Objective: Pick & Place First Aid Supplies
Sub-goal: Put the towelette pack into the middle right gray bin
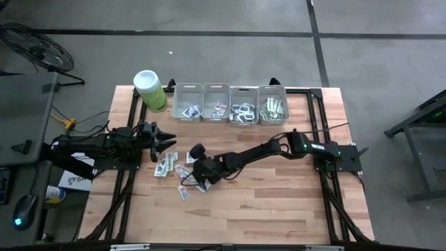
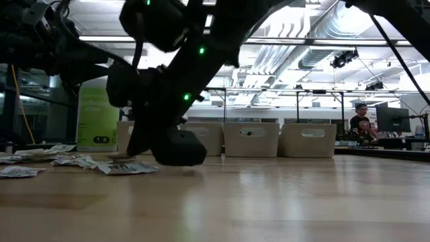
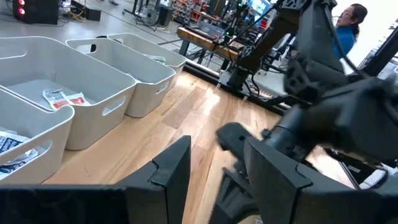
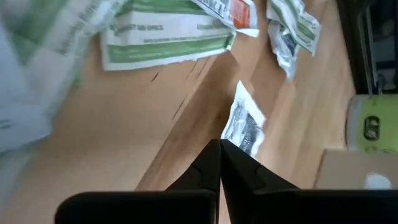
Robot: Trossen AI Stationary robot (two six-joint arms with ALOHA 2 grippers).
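The 4 grey rectangular plastic bins (image 1: pixel 230 103) in a row along the wooden table's (image 1: pixel 279 202) far edge each hold some sorted packets already, yet a scatter of small flat white and green-and-white paper packets (image 1: pixel 175 170) lies near the table's middle, so I judge the sorting well begun but unfinished. The right gripper (image 4: pixel 220 149) is low over that scatter, fingers pinched together on a white packet with dark print (image 4: pixel 245 124). The left gripper (image 1: pixel 166 140) hovers near the left edge, fingers partly open, holding nothing.
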